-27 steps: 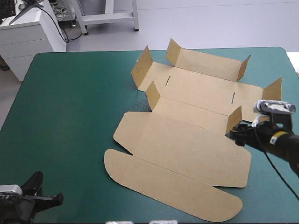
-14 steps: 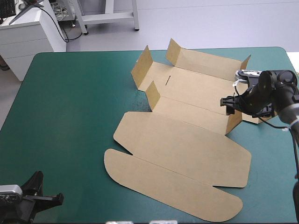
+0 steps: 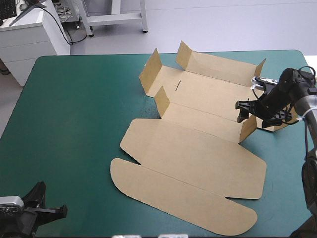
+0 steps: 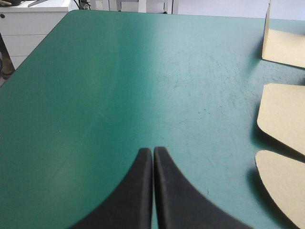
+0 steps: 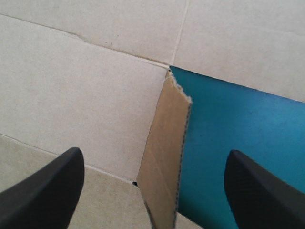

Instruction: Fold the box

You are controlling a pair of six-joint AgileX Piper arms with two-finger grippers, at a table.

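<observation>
The brown box point(image 3: 198, 153) lies as a cut sheet on the teal-green cover, its lid panels flat toward the near edge and several short flaps raised around the far tray part. My right gripper point(image 3: 243, 111) hovers open at the box's right end, just above the raised flap point(image 3: 248, 128). In the right wrist view that flap point(image 5: 164, 152) stands on edge between the right gripper's point(image 5: 153, 153) spread black fingers, touching neither. My left gripper point(image 3: 47, 210) rests at the near left corner, far from the box. The left gripper point(image 4: 153, 150) is shut on nothing, with box edges point(image 4: 283, 119) off to its side.
Bare teal-green cover point(image 3: 74, 124) stretches across the table's left half. A white cabinet point(image 3: 29, 34) stands beyond the far left corner. The table's right edge point(image 3: 311, 148) runs close behind the right arm.
My right gripper has moved from the near side of the right flap toward the far edge and now sits over the box's right end. The box and left arm have stayed still.
</observation>
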